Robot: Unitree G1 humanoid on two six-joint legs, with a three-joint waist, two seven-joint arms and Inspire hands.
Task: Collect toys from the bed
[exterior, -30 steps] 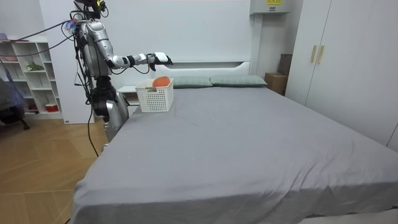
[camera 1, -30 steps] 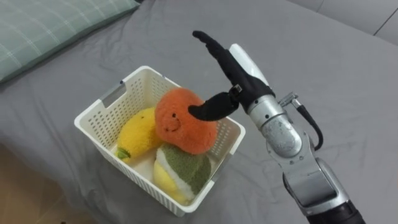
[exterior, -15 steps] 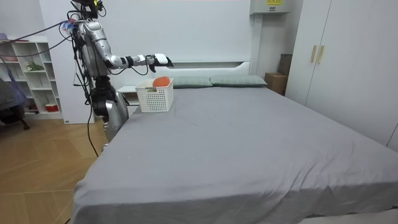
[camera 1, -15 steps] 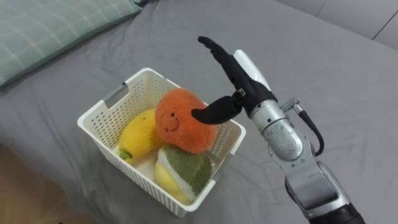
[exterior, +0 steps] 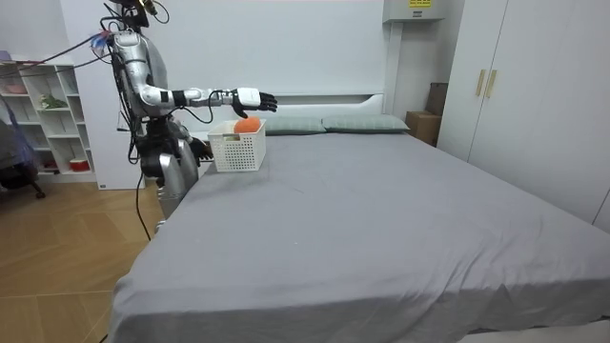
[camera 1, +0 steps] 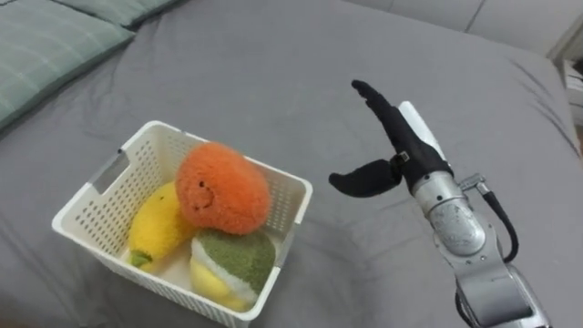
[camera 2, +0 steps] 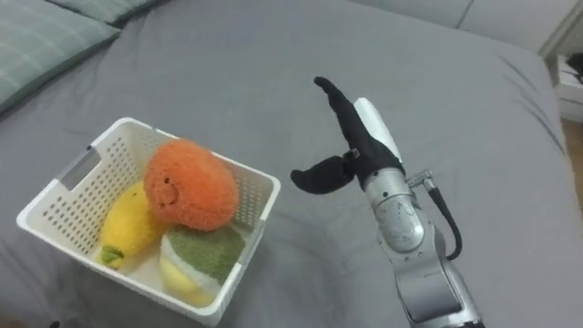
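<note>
A white slatted basket (camera 1: 87, 198) (camera 2: 56, 193) (exterior: 236, 151) sits on the grey bed near its edge. Inside lie an orange plush fruit with a face (camera 1: 221, 188) (camera 2: 184, 185) on top, a yellow plush lemon (camera 1: 156, 223) (camera 2: 127, 222) and a green-and-yellow plush (camera 1: 231, 261) (camera 2: 195, 254). My right hand (camera 1: 393, 148) (camera 2: 349, 146) hangs open in the air to the right of the basket, fingers straight, thumb pointing toward the orange plush, holding nothing. In the room view my right hand (exterior: 250, 98) reaches out above the basket, and my left hand (exterior: 201, 149) hangs low beside it.
Green checked pillows (camera 1: 41, 41) (exterior: 329, 124) lie at the head of the bed. The grey sheet (camera 1: 273, 82) stretches wide beyond the basket. A white shelf unit (exterior: 43, 119) stands behind me, wardrobes (exterior: 529, 95) at the room view's right.
My right hand has drawn away to the right, clear of the orange plush, which stays in the basket. The head camera has shifted, so the basket now sits lower left.
</note>
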